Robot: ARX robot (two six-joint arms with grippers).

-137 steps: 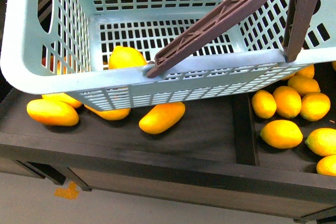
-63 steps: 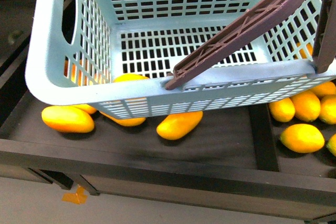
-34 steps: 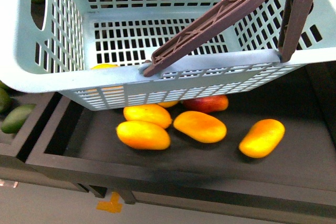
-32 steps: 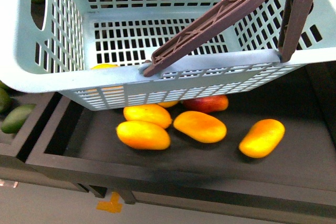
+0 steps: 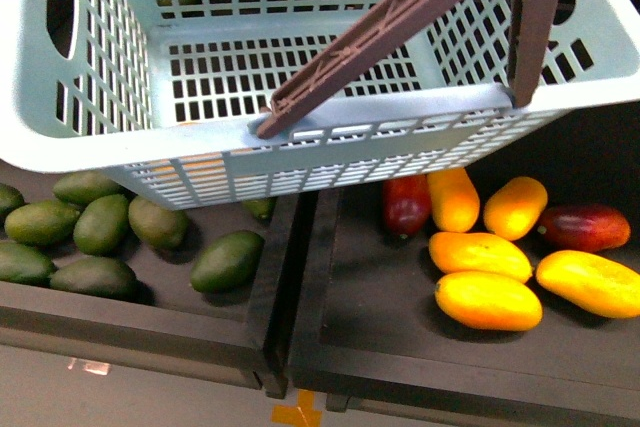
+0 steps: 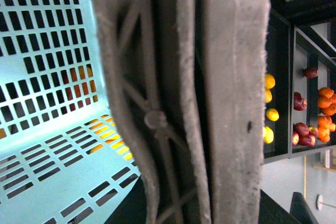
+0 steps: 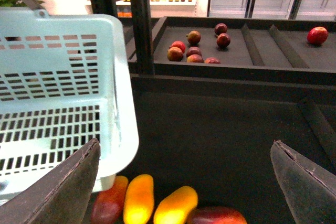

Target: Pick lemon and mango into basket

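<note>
Two dark red mangoes show in the front view, smooth-skinned and elongated. One mango point(image 5: 407, 204) lies half under the near right corner of the basket point(image 5: 300, 142), touching a yellow-orange fruit. The other red mango point(image 5: 585, 227) lies well apart from it by the right edge. Both are in the right black tray point(image 5: 370, 332) with five yellow-orange mangoes point(image 5: 488, 300). The left tray point(image 5: 120, 319) holds at least eight green oval fruits point(image 5: 227, 260). The pale aqua slotted basket hangs above both trays, its two brown handles point(image 5: 370, 37) raised. In the left wrist view those handles point(image 6: 131, 77) fill the picture, with the basket's wall point(image 6: 47, 129) beside them. The left gripper's fingers are closed around them, holding the basket. Four small bright yellow lemons point(image 6: 269, 81) sit in a shelf compartment beyond, next to compartments of red and orange fruit. In the right wrist view the right gripper point(image 7: 186, 141) is spread wide, its dark fingers point(image 7: 73, 192) at the picture's corners with nothing between them. It hovers over the tray beside the basket point(image 7: 118, 66). Below it lie two red mangoes and two yellow-orange ones. A far tray point(image 7: 236, 51) holds eight small dark red fruits point(image 7: 193, 36).
</note>
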